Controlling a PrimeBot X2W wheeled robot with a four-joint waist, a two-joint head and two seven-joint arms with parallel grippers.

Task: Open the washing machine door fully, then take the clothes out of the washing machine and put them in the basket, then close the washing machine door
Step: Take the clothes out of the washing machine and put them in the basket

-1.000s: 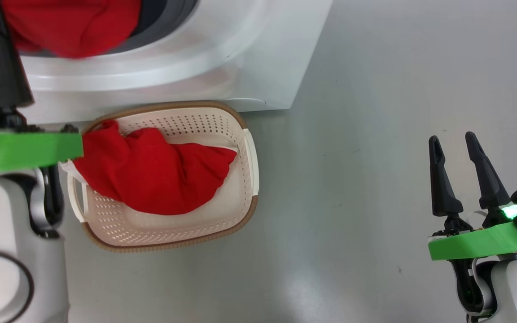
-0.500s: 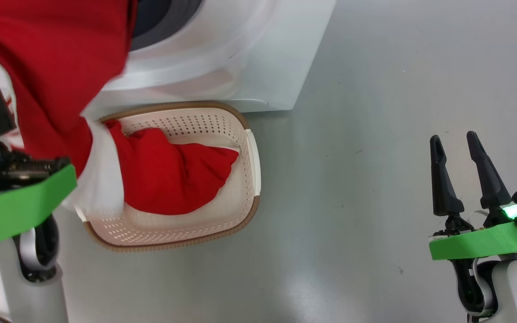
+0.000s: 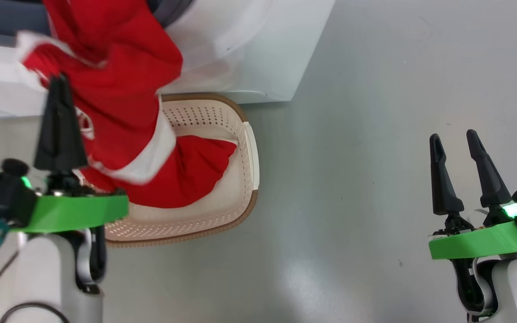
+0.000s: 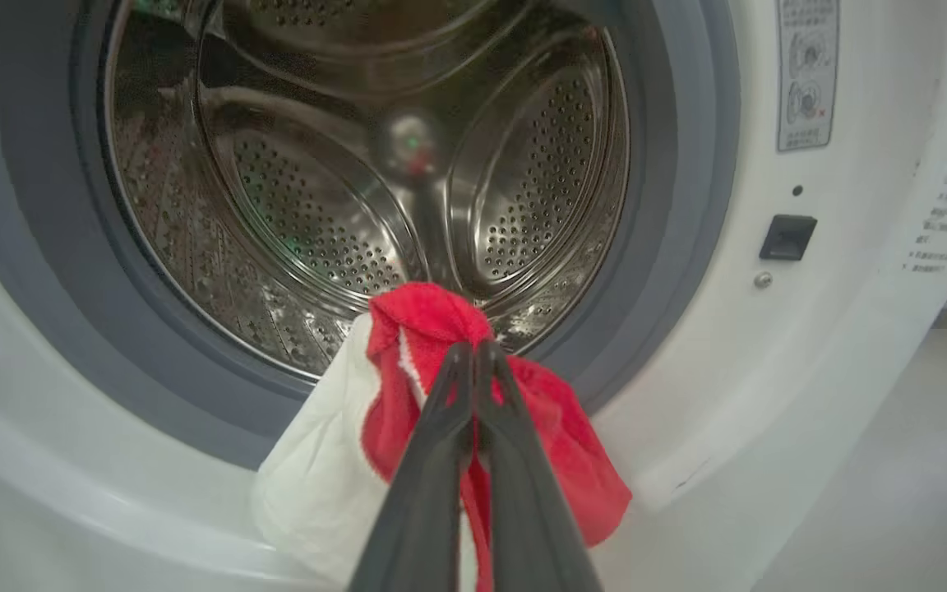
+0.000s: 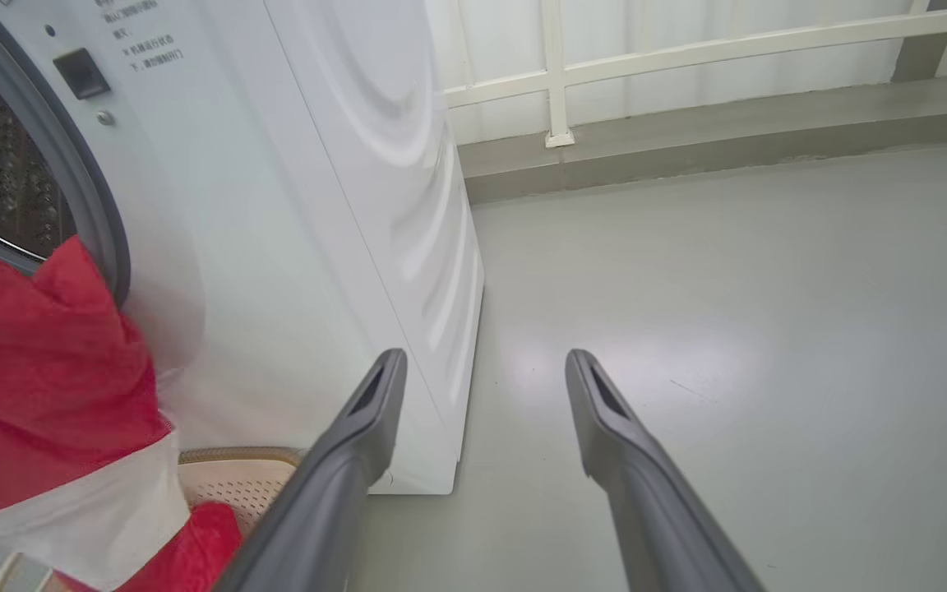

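Since a second ago, the left gripper (image 3: 59, 83) has been drawn back from the mouth of the washing machine (image 3: 249, 54), and the clothes (image 3: 119, 80) have been pulled out with it. The garment is now draped from 11 o'clock in the head view down over the near-left part of the basket (image 3: 251, 179). The left forearm is seen at 8 o'clock, its fingers pointing toward 12 o'clock. In the left wrist view the left gripper (image 4: 473, 349) is pressed tightly together on a bunched fold of the clothes (image 4: 424, 316), just in front of the grey gasket (image 4: 671, 205) at the drum's (image 4: 317, 205) 6 o'clock edge.

The right gripper (image 3: 453, 137) is held at 4 o'clock over the bare floor (image 3: 375, 134), well apart from the basket, fingers up. Its fingers are spread wide with nothing between them, as the right wrist view (image 5: 483, 362) confirms.

More red fabric (image 3: 195, 166) lies inside the basket. Whether it is joined to the held garment cannot be told, since the white trim band covers the meeting point. The basket's left rim is hidden behind the cloth and the left wrist. The hanging garment is motion-blurred, and its upper end is cut off at the frame's top.
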